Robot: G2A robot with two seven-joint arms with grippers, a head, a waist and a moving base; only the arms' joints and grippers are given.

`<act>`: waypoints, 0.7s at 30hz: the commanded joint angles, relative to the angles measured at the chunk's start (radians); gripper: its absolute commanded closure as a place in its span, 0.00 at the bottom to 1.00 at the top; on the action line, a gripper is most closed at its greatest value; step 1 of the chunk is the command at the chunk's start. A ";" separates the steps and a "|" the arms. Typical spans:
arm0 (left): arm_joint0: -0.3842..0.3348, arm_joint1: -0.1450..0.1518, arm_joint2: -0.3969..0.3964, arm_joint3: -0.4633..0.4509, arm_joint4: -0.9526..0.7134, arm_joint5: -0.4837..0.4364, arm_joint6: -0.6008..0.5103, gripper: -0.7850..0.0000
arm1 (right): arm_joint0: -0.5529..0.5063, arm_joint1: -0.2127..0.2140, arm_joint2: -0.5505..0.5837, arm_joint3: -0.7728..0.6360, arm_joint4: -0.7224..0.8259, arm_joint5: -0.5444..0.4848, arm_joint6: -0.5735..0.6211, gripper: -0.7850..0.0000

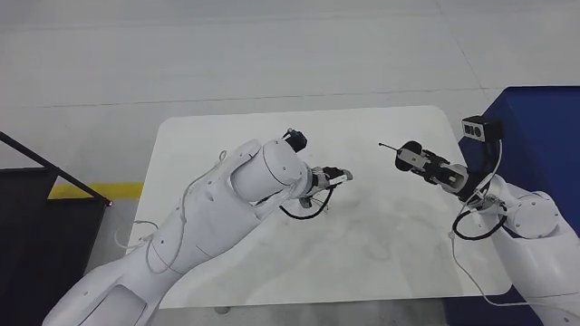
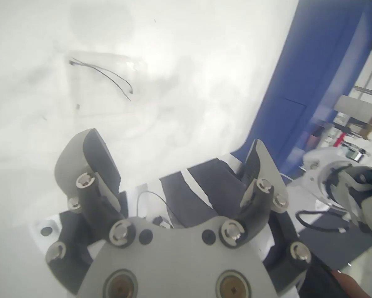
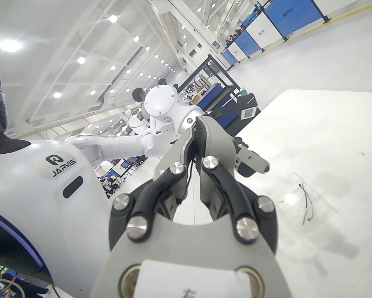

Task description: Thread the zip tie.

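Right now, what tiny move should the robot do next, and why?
Probably bring the left gripper closer to the zip tie. Its jaws are open and empty, while the right gripper has its jaws shut on that tie. The tie's free end sticks out toward the left gripper, with a gap between them.

White rounded-corner table (image 1: 399,263) on pale grey floor. Blue cabinet (image 1: 535,136) stands just beside table's right edge; small grey box (image 1: 480,129) w/ two dark round ports is the camera on the right arm's wrist. Black frame (image 1: 36,235) off table's left side, yellow floor stripe (image 1: 91,190) btwn them. Far bkgd: blue-and-white partitions (image 3: 285,13), black rack (image 3: 217,72), rows of ceiling lights (image 3: 113,19).
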 commanded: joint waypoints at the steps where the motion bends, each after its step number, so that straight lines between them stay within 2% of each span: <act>1: -0.001 -0.009 -0.027 0.007 -0.064 0.000 0.016 0.00 | 0.000 0.000 0.000 0.000 0.000 0.000 0.000 1.00; 4: 0.004 -0.022 -0.051 0.029 -0.097 0.000 0.111 0.00 | 0.000 0.000 0.000 0.000 0.000 0.000 0.000 1.00; 21: 0.004 -0.022 -0.051 0.029 -0.097 0.000 0.111 0.00 | 0.000 0.000 0.000 0.000 0.000 0.000 0.000 1.00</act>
